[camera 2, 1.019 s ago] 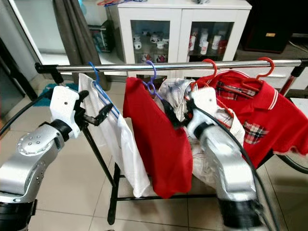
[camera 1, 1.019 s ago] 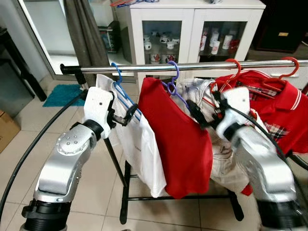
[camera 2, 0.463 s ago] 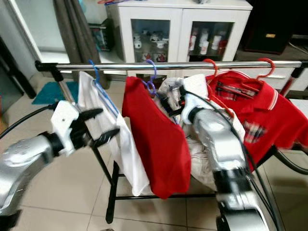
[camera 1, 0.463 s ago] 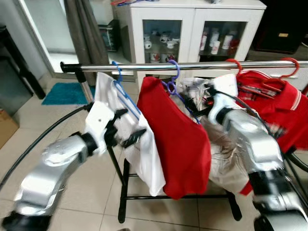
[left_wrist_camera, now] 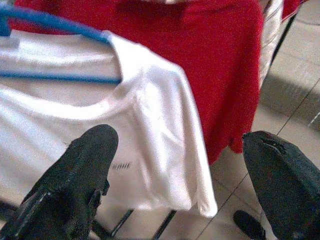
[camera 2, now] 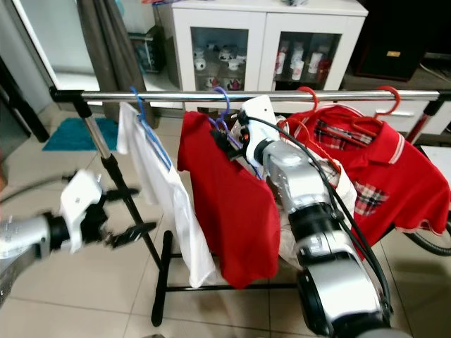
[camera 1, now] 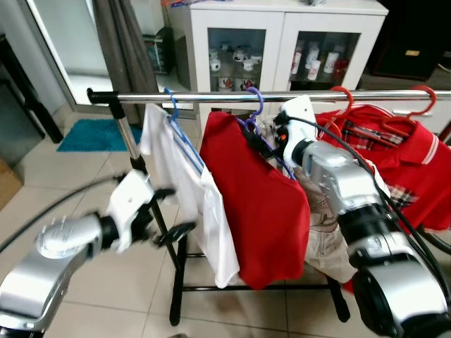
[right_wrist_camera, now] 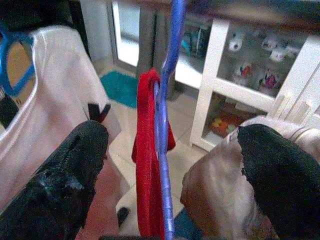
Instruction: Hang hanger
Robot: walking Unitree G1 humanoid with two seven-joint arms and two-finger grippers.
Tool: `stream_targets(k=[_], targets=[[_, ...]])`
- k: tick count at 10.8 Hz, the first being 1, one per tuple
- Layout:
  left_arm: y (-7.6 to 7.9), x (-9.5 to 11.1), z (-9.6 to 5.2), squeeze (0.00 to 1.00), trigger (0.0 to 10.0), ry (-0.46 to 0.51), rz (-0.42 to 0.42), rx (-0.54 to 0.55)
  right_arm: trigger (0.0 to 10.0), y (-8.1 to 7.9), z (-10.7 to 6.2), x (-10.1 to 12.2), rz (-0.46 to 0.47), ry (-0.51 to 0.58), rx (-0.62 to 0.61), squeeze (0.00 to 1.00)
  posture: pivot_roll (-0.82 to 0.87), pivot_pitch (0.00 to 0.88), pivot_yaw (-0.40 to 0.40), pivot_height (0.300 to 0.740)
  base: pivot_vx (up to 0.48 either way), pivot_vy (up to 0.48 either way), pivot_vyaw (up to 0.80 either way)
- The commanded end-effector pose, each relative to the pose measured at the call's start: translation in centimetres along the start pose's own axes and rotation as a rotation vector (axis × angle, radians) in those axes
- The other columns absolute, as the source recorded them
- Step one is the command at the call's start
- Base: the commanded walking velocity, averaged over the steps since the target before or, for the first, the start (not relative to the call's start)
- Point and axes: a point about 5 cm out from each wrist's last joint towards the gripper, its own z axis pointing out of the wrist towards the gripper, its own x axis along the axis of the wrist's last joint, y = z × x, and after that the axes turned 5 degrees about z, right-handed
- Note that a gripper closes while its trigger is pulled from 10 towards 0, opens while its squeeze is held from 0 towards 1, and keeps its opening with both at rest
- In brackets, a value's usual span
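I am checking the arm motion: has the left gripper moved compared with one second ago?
Yes. The left gripper has dropped down and away from the steel rail, now below the white shirt's shoulder, jaws open.

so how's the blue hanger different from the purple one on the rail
The blue hanger carries a white shirt near the rail's left end; the purple hanger carries a plain red shirt further right. The right tool is open with the purple hanger's neck between its fingers, while the open left tool is low, apart from the blue one. Both hook over the same metal rail.

Head eyes overlook the rack (camera 1: 282, 96); wrists face clothes closely.
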Motion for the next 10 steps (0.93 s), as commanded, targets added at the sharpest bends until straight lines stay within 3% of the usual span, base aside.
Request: stream_targets(k=[1,5,7,8,10], targets=[[-0.3,0.1,-0.4,0.0,10.0,0.008,0.026,0.025,10.0,-0.1,0.5,0.6,-0.021,0.001,-0.009,0.0,-0.02,0.0,0.002,0.74,0.0,0.0,0.0],[0.6,0.9,-0.4,0.0,10.0,0.061,0.041,-0.009,9.6,1.3,1.5,0.7,0.092,-0.005,-0.114,0.0,-0.01,0.0,-0.004,0.74,0.0,0.0,0.0],[0.4,1.7,0.0,0.0,10.0,0.088,0.058,-0.022,3.0,0.7,2.2,1.1,0.088,-0.007,-0.099,0.0,-0.01,0.0,0.001,0.74,0.0,0.0,0.0],[0.4,1.9,0.1,0.0,10.0,0.093,0.062,-0.026,1.7,0.4,2.4,1.1,0.089,-0.009,-0.088,0.0,-0.01,0.0,0.001,0.74,0.0,0.0,0.0],[0.5,2.4,0.3,0.0,10.0,0.099,0.064,-0.032,0.9,-0.1,2.8,0.9,0.082,-0.024,-0.09,0.0,0.0,0.0,-0.003,0.74,0.0,0.0,0.0]])
